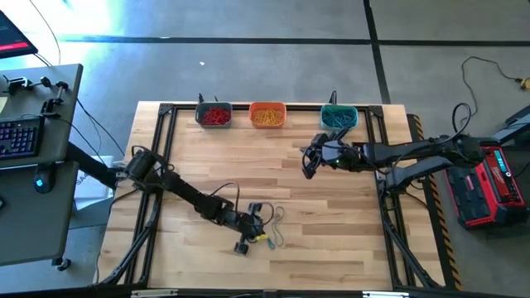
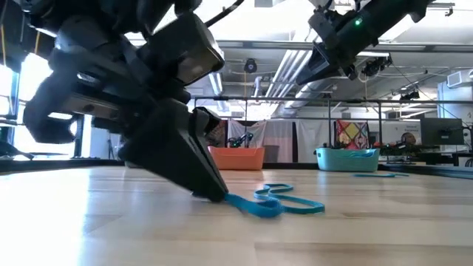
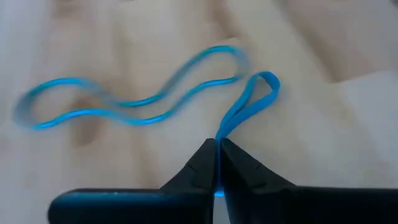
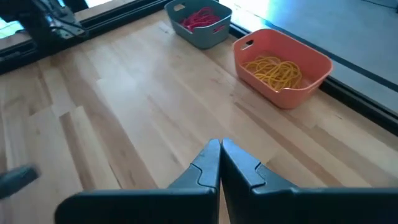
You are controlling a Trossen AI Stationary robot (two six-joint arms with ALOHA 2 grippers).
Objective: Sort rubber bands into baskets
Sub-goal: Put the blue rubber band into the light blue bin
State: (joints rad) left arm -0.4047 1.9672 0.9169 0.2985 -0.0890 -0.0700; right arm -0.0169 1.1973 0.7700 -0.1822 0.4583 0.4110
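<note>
Two blue rubber bands lie on the wood near the table's front middle. In the left wrist view, one is a long wavy loop lying free. The other is a shorter loop, and my left gripper is shut on it with its fingertips down at the table. My right gripper hangs shut and empty above the table, near the teal basket. The orange basket holds yellow bands and the grey-blue basket holds red ones. All three baskets stand along the far edge. My left gripper pinches the near end of the shorter blue band between its two fingertips. The fingers slant down from the table's left. The rest of the band lies slack on the wood ahead of the fingers.
A black frame rail runs around the tabletop. A desk with a keyboard stands off the left side. A red box and cables lie on the floor to the right. Bare wood spreads between the bands and the baskets.
</note>
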